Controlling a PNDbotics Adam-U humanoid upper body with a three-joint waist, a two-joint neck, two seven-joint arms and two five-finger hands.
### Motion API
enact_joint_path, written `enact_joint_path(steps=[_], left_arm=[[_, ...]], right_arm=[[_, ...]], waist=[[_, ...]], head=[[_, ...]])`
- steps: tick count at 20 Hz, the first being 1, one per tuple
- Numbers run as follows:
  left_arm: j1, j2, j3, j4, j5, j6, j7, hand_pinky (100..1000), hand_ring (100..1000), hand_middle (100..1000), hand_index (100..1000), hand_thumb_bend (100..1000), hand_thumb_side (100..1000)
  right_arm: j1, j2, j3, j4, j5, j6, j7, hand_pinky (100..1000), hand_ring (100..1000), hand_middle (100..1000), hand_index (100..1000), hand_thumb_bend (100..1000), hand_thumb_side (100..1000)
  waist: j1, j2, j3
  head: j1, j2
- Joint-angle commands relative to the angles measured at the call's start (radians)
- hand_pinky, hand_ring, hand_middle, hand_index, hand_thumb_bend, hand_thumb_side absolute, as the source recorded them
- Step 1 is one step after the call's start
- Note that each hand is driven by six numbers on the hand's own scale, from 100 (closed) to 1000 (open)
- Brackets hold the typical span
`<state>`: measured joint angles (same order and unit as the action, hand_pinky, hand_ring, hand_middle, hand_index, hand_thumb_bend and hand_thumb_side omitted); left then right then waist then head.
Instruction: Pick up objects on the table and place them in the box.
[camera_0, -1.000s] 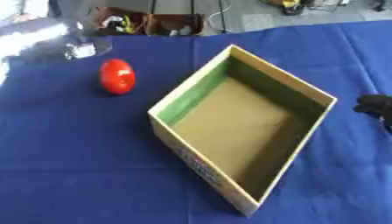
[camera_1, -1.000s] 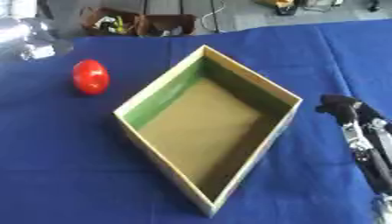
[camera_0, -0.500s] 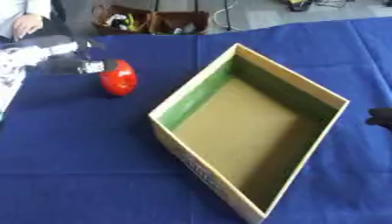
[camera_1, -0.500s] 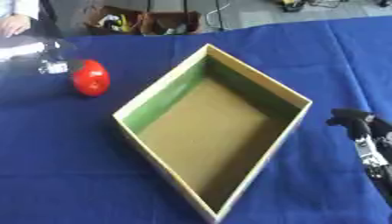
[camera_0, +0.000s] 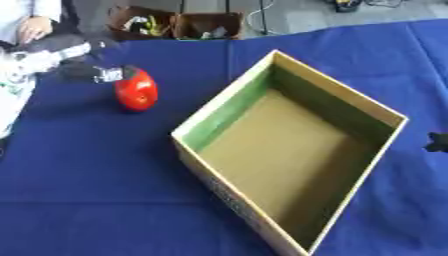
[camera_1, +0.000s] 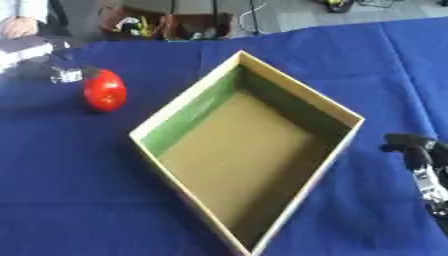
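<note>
A red round object (camera_0: 136, 90) lies on the blue tablecloth, left of the box. The open cardboard box (camera_0: 220, 110), green on two inner walls, sits in the middle and holds nothing. My left hand (camera_0: 73, 70) reaches in from the upper left, blurred. Its fingers are stretched toward the red object, and one fingertip (camera_0: 110, 75) is at the object's upper left side. The hand holds nothing. My right hand (camera_1: 419, 154) shows at the right edge beside the box, its fingers relaxed and pointing up, apart from everything.
The blue cloth (camera_0: 96, 180) covers the whole table. Beyond the far edge, brown bins (camera_0: 175, 24) hold clutter. Open cloth lies in front of and left of the box.
My left hand has come in from the upper left up to the red object. My right hand has drawn back toward the right edge. The red object and box have stayed put.
</note>
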<state>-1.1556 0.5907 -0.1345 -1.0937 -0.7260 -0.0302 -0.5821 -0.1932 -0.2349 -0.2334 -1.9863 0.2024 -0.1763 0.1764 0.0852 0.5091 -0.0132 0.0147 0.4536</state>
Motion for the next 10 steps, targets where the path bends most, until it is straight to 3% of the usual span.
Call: enact_joint_path(steps=[1,10], left_arm=[[-0.028,0.043,0.013,-0.01,0.006,-0.011,0.003,829,889,967,1000,596,933],[-0.034,0.032,0.006,0.013,0.033,-0.02,-0.049,797,861,962,1000,579,954]], right_arm=[[-0.001,-0.022,0.001,-0.014,0.013,-0.003,0.002,890,863,625,768,100,876],[-0.007,-0.02,0.001,-0.014,0.027,-0.006,-0.003,890,866,627,764,100,880]], waist=[[0.004,-0.016,-0.003],[0.017,0.005,-0.029]], head=[[0.01,-0.018],[0.025,-0.032]])
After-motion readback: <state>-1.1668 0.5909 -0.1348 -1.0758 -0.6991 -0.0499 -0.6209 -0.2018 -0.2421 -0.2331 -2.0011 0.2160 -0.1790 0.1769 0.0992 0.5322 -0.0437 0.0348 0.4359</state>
